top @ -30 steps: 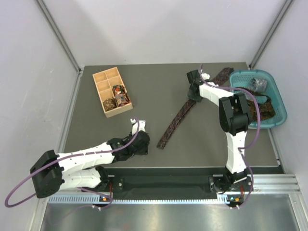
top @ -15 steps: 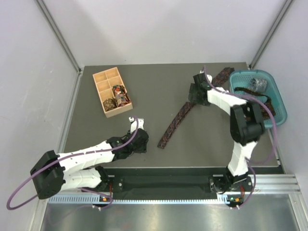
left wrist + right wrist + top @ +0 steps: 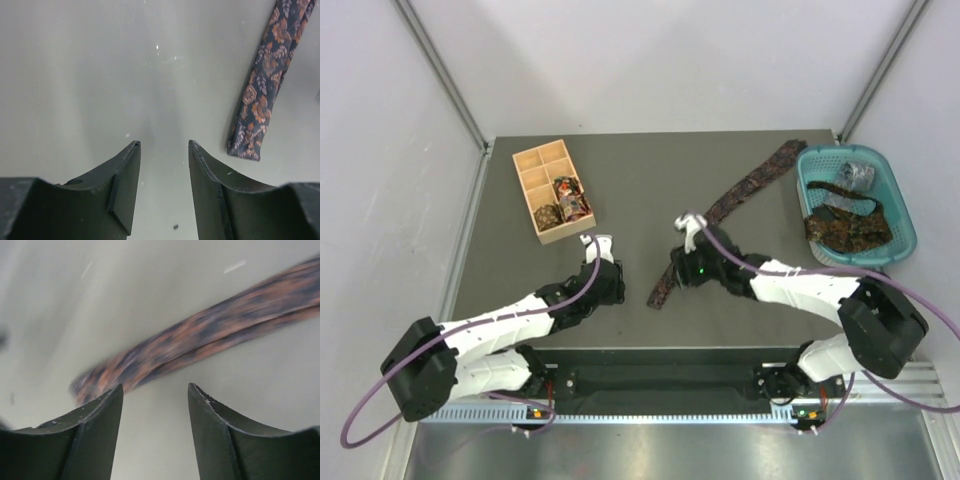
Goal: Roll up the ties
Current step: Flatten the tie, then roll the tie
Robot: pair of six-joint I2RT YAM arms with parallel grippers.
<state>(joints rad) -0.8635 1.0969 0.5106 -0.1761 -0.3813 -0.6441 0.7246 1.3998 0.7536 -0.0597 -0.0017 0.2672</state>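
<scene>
Hovering at the near tip of the floral tie point(image 3: 745, 190) stretched across the table point(image 3: 620, 180), the right gripper point(image 3: 155, 387) gapes empty, like the left gripper point(image 3: 164, 145). A shallow pinch could slip, skewing the roll.

A tan wooden compartment box point(image 3: 532, 160) sits slightly askew toward the far left of the grey desk point(image 3: 640, 190). A teal plastic basket point(image 3: 906, 222) stands well apart, at the far right edge.
</scene>
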